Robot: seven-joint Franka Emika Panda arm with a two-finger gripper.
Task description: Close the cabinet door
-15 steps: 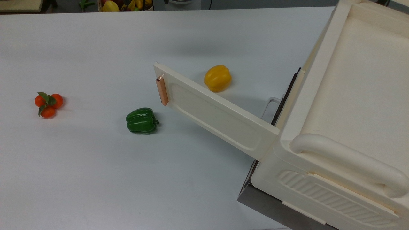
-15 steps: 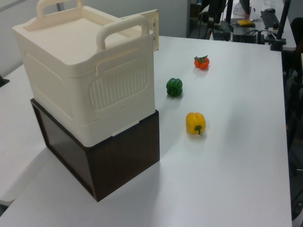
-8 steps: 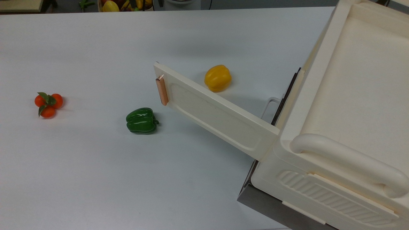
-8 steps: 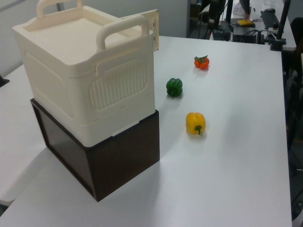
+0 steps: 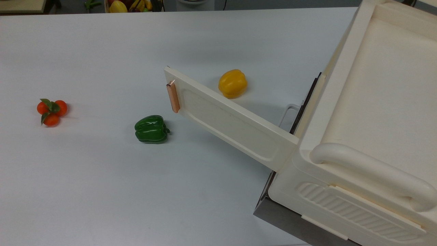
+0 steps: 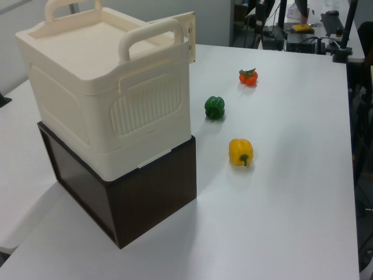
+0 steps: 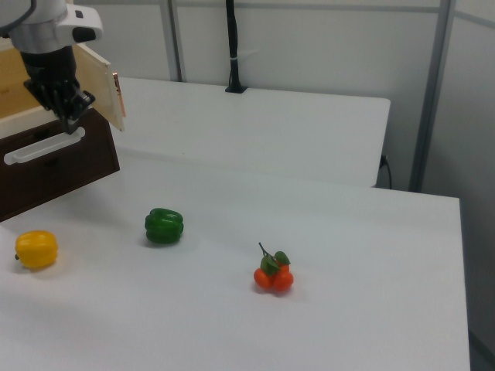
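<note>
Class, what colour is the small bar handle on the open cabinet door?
Copper-coloured: the bar handle on the cabinet door, clearest in the top view.

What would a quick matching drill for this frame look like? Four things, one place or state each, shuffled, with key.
Things:
1. cabinet door
2. yellow pepper
3. green pepper
4. oranges

Place or state:
A. far toward the top view's left, alone on the table
B. swung open, copper handle at its free end
C. on the table beyond the door in the top view
D. on the table near the door's handle end, on its inset side

Pairs: 1-B, 2-C, 3-D, 4-A
</note>
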